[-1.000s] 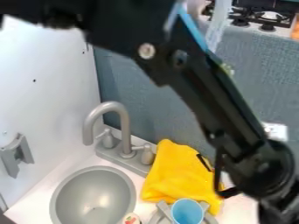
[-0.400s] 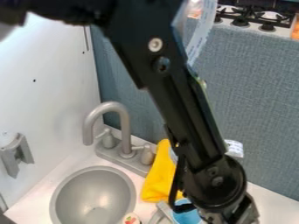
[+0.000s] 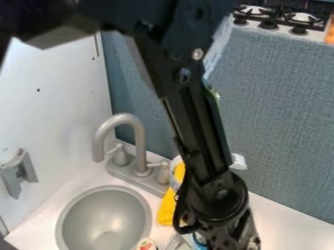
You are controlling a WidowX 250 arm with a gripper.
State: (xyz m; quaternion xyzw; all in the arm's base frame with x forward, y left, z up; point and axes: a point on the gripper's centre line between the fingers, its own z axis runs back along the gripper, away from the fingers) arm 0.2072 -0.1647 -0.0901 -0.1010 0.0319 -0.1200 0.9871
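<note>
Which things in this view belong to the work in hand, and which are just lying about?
In the work:
- robot arm
- blue cup and yellow cloth, both partly behind the arm

Just there:
- grey sink
- faucet
- stove, farther back

The basin (image 3: pixel 103 215) is open from above, but the tall faucet (image 3: pixel 139 141) and its handles (image 3: pixel 163 173) bar its back side, and the white wall (image 3: pixel 49 93) bounds the left. The arm (image 3: pixel 197 132) blocks passage over the cloth (image 3: pixel 167 205) and rack (image 3: pixel 175 243). On the view's right, the worktop (image 3: pixel 287 222) offers room up to the blue-grey panel (image 3: pixel 281 122).
</note>
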